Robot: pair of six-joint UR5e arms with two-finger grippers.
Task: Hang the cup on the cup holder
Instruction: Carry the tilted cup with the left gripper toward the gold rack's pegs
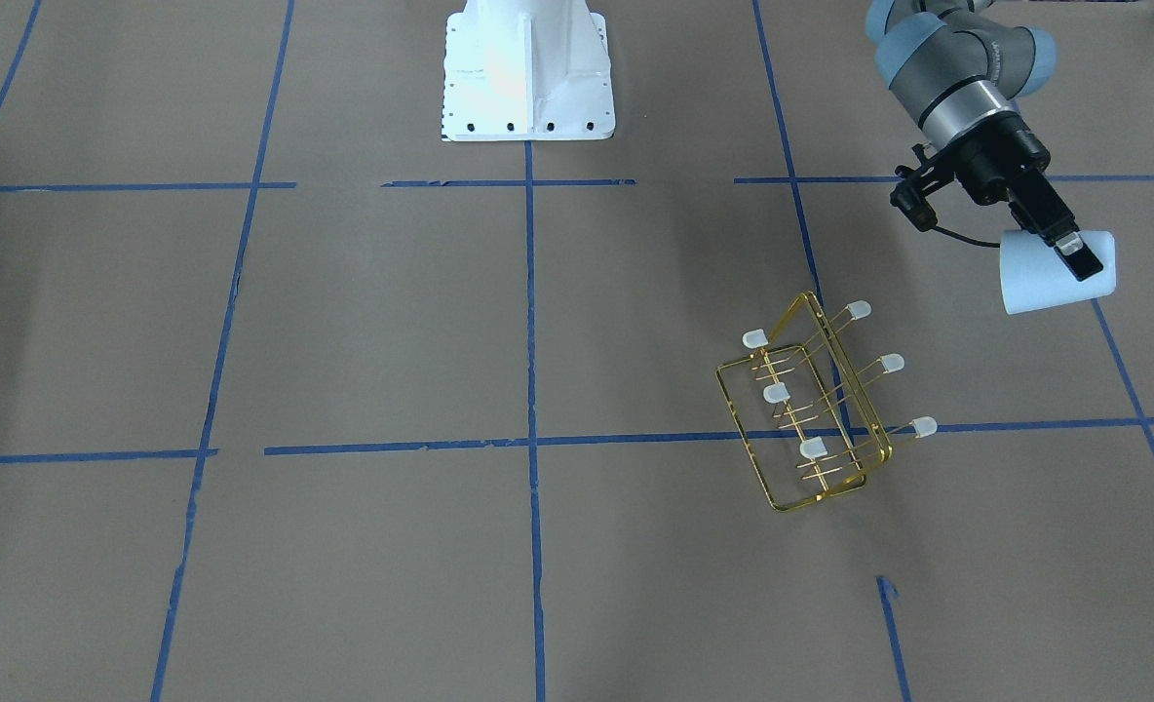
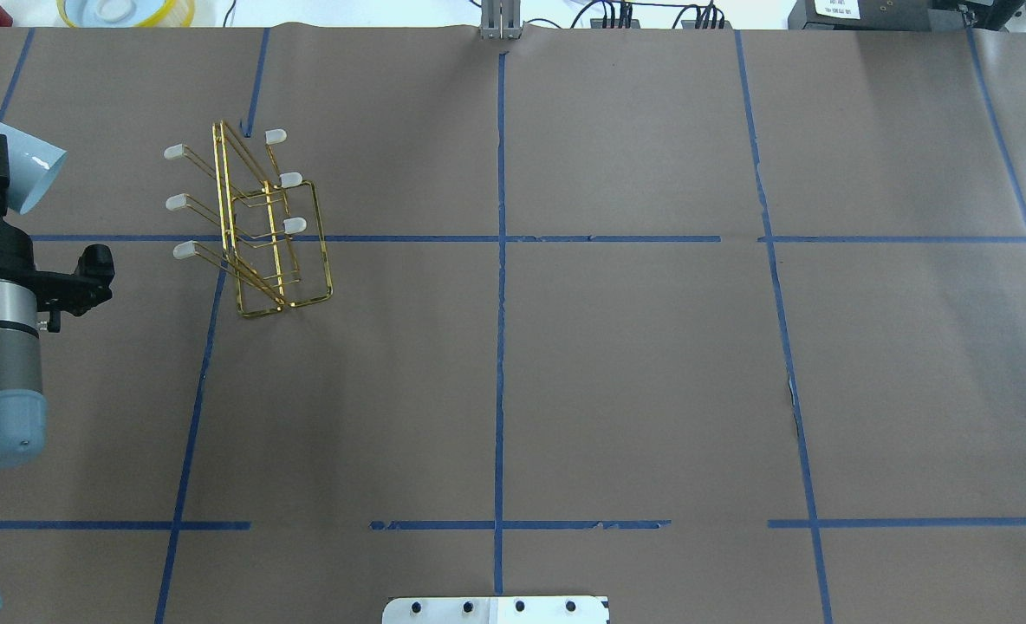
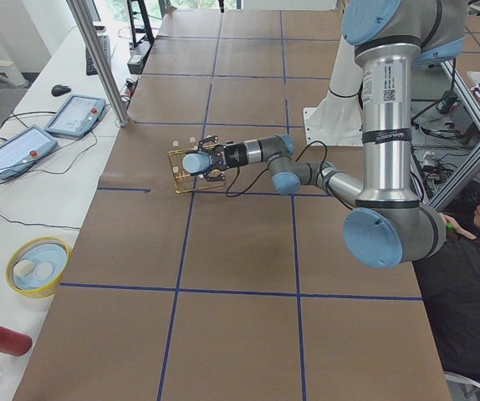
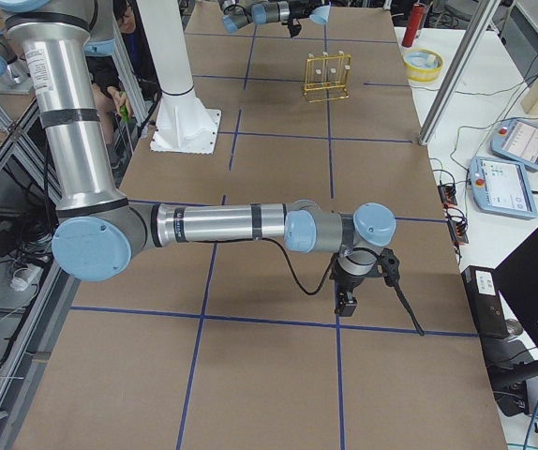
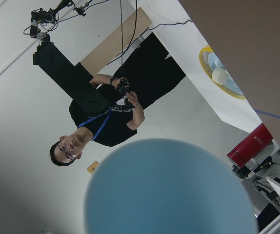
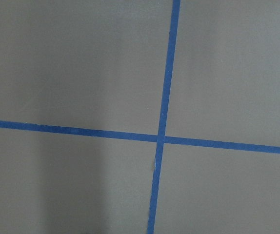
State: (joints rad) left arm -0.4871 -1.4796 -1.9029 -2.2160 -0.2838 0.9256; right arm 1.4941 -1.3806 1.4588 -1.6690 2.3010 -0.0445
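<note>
Pale blue and tipped on its side, the cup (image 1: 1043,285) hangs above the table (image 1: 343,341) in your left gripper (image 1: 1072,250), clamped by its wall, apart from the gold rack (image 1: 811,414) standing nearby. Your right gripper (image 4: 346,302) sits far off — open or closed, you cannot tell.

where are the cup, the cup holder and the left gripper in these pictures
the cup (image 1: 1037,285), exterior front-facing view, on its pale side wall
the cup holder (image 1: 777,393), exterior front-facing view, on a middle prong's whitish cap
the left gripper (image 1: 1074,250), exterior front-facing view, between the fingertips clamped on the cup
</note>
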